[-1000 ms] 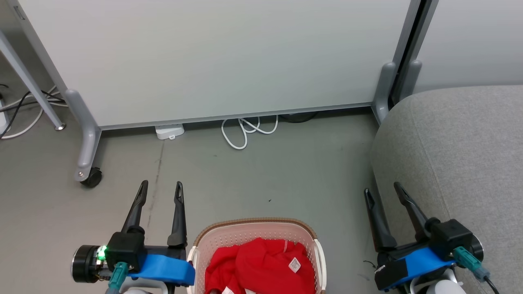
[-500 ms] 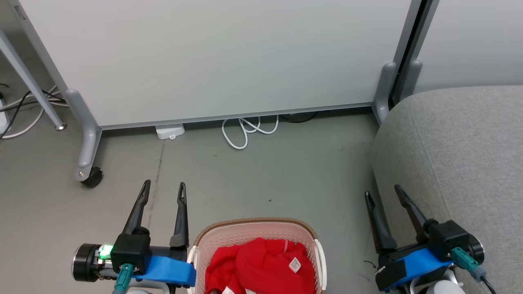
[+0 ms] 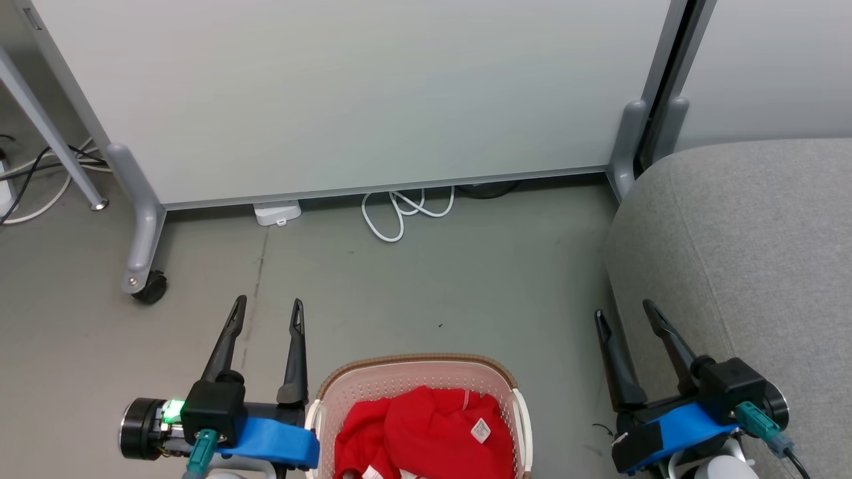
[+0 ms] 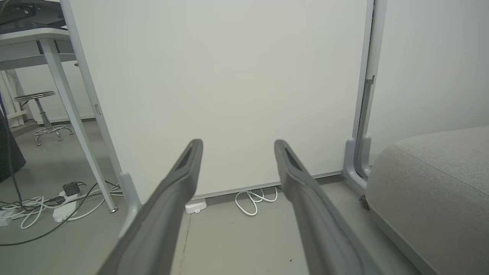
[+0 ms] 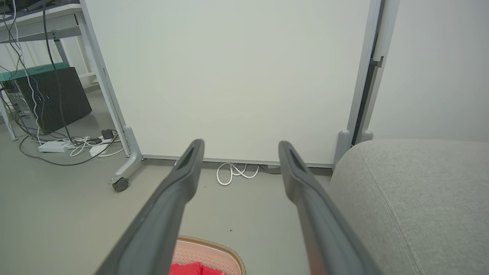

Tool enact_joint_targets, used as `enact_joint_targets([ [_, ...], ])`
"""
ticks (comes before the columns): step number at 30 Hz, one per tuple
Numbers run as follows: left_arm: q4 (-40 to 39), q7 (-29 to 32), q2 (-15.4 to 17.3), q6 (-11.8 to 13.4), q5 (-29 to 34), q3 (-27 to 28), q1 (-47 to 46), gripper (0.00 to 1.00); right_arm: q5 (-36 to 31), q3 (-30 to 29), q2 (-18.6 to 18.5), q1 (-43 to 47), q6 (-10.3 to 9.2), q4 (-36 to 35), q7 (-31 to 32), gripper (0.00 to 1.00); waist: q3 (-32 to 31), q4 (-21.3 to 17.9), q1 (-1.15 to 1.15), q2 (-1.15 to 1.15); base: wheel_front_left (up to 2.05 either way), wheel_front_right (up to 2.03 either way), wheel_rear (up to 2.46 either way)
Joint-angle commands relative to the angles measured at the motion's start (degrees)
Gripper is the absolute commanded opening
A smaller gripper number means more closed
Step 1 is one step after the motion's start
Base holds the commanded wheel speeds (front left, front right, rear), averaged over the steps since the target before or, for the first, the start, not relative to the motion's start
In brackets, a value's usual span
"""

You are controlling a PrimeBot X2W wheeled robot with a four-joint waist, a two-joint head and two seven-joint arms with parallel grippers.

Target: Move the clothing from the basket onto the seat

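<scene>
Red sportswear clothing lies bunched in the cream perforated basket on the floor, flanked by the left gripper and right gripper, both empty with fingers spread. The grey seat rises just beside the right gripper; a white partition and coiled cable lie beyond. A careless pinch risks snagging the basket's holes and lifting the basket too.

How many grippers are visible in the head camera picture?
2. The left gripper is at the lower left, beside the basket; the right gripper is at the lower right, by the seat. Both are open.
</scene>
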Motion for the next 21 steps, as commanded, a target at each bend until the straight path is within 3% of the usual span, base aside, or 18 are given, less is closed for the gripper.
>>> enact_joint_targets([
  [1,0.3,-0.3,-0.1,-0.3,-0.1,0.0,-1.0,1.0,0.2,-0.1,-0.3,-0.5,0.11,-0.1,-0.3,1.0,0.2,0.0,0.0,0.0,0.0,0.0,0.0],
  [13,6.1,-0.2,0.2,-3.9,0.9,-3.4,-7.0,1.0,-0.6,-0.2,-0.3,-3.5,0.08,-1.4,-0.3,1.0,5.0,-0.8,0.0,0.0,0.0,0.0,0.0],
  [21,14.6,-0.2,1.4,-5.8,1.5,-8.0,-15.0,1.0,-1.9,0.5,-0.3,-7.9,0.07,-2.9,-0.3,1.0,12.5,-3.0,0.0,0.0,0.0,0.0,0.0],
])
